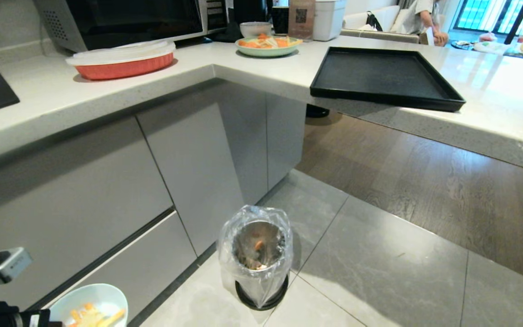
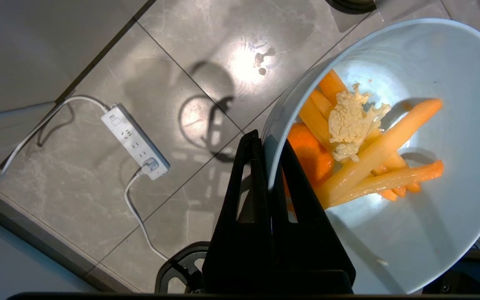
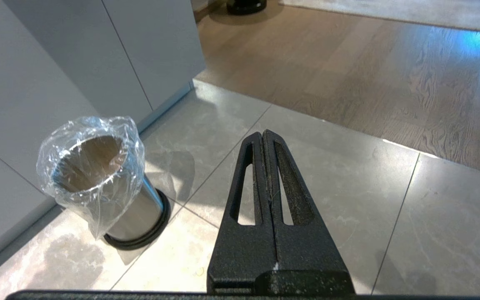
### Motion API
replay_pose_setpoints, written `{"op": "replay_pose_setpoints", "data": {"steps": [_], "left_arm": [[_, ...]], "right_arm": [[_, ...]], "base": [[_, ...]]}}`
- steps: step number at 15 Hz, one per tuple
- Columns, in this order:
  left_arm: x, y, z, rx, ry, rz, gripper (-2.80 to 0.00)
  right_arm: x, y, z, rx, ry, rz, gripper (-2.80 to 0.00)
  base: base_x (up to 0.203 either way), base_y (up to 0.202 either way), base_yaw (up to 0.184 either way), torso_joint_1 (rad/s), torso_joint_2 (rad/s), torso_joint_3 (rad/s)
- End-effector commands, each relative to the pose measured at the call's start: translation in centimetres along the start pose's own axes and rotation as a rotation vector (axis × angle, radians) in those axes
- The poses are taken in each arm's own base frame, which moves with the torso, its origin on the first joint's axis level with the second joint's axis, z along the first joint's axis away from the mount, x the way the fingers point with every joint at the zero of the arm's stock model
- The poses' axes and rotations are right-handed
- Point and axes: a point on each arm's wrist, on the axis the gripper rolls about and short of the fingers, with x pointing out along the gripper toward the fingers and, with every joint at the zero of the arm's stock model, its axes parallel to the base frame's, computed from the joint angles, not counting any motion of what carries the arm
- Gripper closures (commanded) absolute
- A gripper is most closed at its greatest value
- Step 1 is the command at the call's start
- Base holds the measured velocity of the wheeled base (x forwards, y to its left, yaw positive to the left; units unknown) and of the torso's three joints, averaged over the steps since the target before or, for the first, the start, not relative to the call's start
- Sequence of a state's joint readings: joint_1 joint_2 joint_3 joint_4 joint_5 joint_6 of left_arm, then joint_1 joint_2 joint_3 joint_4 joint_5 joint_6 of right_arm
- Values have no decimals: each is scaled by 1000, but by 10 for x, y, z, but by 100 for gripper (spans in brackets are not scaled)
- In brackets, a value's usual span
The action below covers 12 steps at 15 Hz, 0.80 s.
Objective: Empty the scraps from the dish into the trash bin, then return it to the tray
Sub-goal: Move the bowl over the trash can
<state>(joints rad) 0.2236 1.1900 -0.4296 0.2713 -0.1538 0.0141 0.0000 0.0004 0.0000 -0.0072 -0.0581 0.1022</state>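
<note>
Your left gripper (image 2: 267, 143) is pinched tight on the rim of the dish (image 2: 411, 125), scraps (image 2: 369, 150) inside. In the head view that dish is half cut off at the near left corner, well apart from the trash bin (image 1: 257, 254). The tray (image 1: 382, 77) overhangs the far counter (image 1: 493, 104). Right gripper (image 3: 263, 135) hangs closed, holding nothing.

My dish (image 2: 423, 233) is pale blue, its scraps (image 2: 373, 158) orange and yellow. The tray (image 1: 379, 75) is black, the trash bin (image 1: 258, 254) shiny silver.
</note>
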Motion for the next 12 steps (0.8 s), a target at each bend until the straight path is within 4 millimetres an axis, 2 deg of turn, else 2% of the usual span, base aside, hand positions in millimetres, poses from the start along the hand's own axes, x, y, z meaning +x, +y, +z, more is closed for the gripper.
{"op": "replay_pose_setpoints", "data": {"steps": [1, 12], "left_arm": [[1, 0, 0, 0, 7, -1, 0], [1, 0, 1, 6, 8, -2, 0]], "right_arm": [[0, 0, 0, 1, 0, 0, 0], [0, 0, 0, 1, 0, 0, 0]], "base": [[0, 0, 0, 2, 7, -154], [0, 0, 0, 3, 1, -190]]}}
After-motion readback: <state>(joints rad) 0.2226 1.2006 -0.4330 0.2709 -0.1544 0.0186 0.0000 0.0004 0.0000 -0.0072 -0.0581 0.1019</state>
